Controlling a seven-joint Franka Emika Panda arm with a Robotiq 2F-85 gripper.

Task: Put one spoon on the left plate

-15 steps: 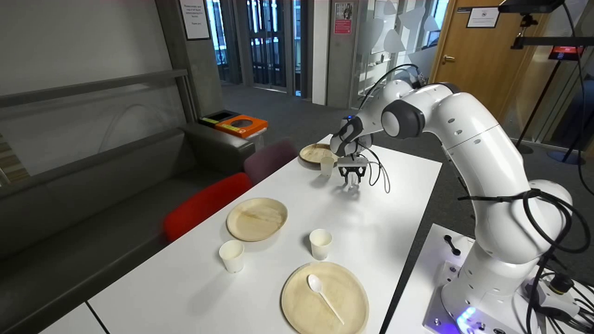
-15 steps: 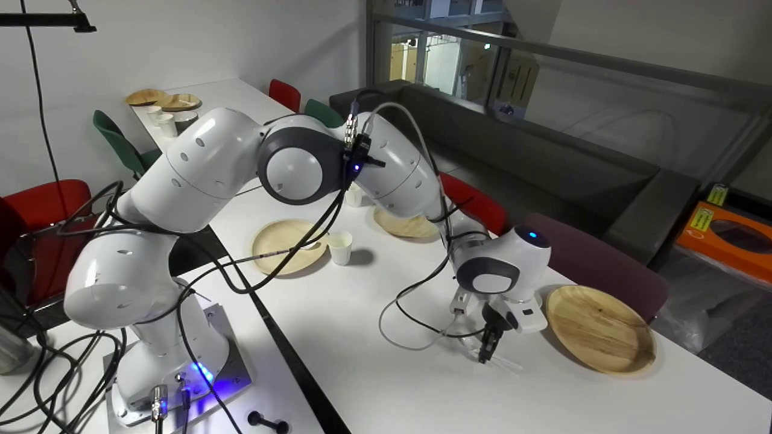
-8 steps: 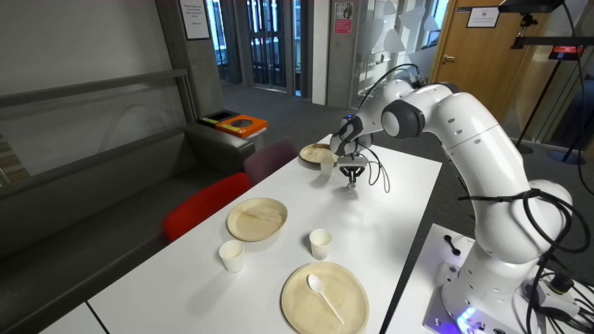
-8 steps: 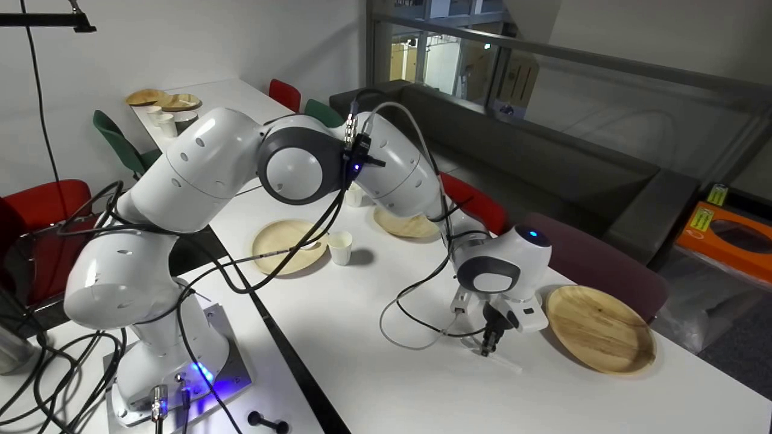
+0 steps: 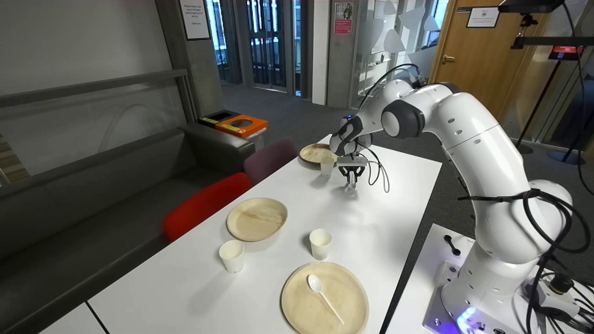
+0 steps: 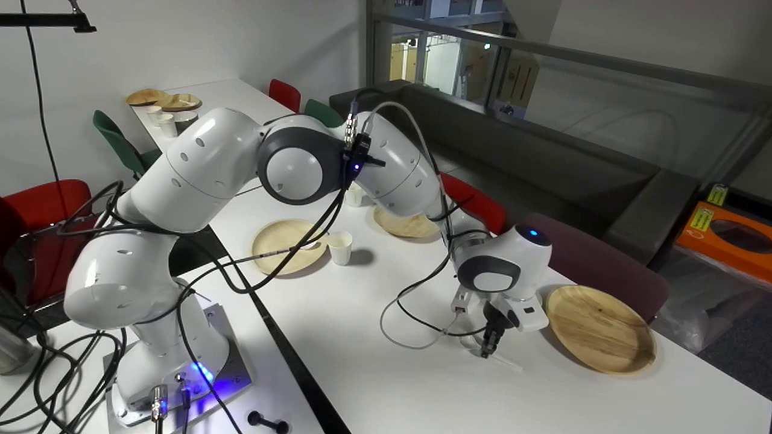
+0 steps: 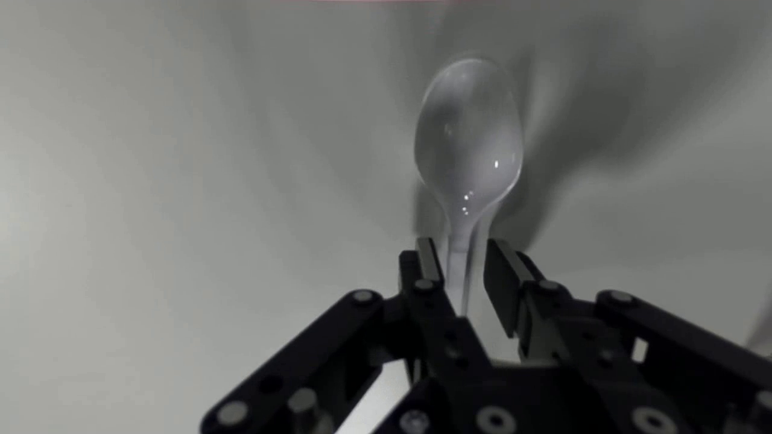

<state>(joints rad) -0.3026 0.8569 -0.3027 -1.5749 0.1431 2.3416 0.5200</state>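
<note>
A clear-white plastic spoon [image 7: 469, 126] lies on the white table, bowl pointing away from my gripper [image 7: 461, 244] in the wrist view. The fingers stand apart on either side of its handle, nearer the left finger, with a gap to the right pad [image 7: 502, 286]. The lower handle is hidden by the left finger. In both exterior views the gripper [image 5: 351, 182] [image 6: 488, 348] is low over the table with the spoon [image 6: 505, 362] under it. The left plate [image 5: 257, 219], round and beige with a raised rim, shows partly behind the arm elsewhere [image 6: 401, 224].
A larger pale-yellow plate [image 5: 301, 301] holds another white spoon [image 5: 315, 284]. A tan wooden plate [image 6: 600, 328] and a cup [image 5: 326, 166] stand close beside the gripper. Two more cups [image 5: 320, 243] [image 5: 232, 256] stand near the plates. Cables [image 6: 386, 325] loop by the wrist.
The fingers look closer together half a second ago than a second ago, and stand somewhat apart again now. The arm has hardly moved; plates and cups have stayed put.
</note>
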